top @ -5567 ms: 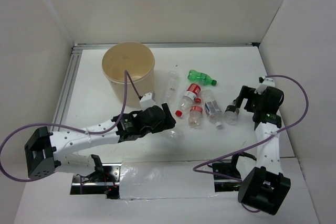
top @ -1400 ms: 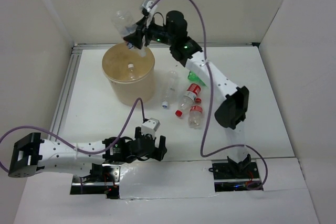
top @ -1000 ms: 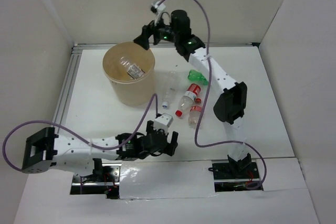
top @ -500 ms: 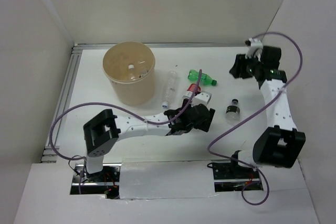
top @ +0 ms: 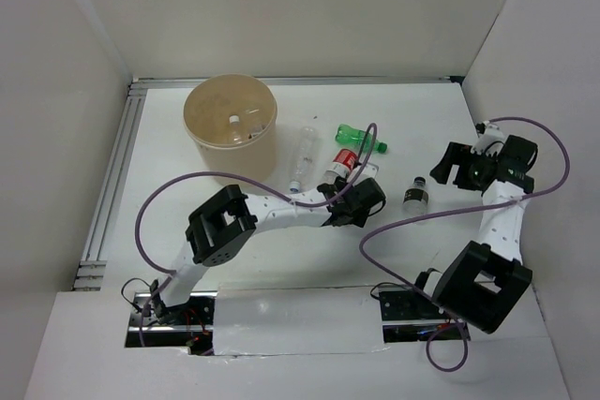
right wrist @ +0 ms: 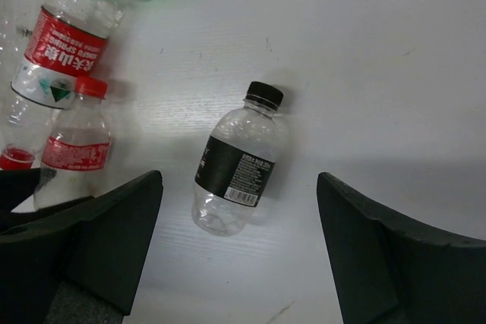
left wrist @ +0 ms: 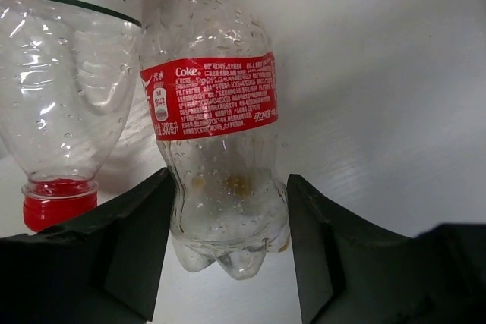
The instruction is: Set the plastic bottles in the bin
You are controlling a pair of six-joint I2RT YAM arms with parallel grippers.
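The left gripper [left wrist: 228,263] is closed on the base of the clear red-labelled Coke bottle [left wrist: 220,142] lying mid-frame on the white worktop [left wrist: 380,73], next to the clear red-capped bottle [left wrist: 64,104].

Coke bottle's [left wrist: 220,142] cap cut off at top edge.

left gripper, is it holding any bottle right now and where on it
Yes, gripped. The left gripper is closed on the base of the Coke bottle, which lies on the table. The right gripper is open, above the black-labelled bottle.
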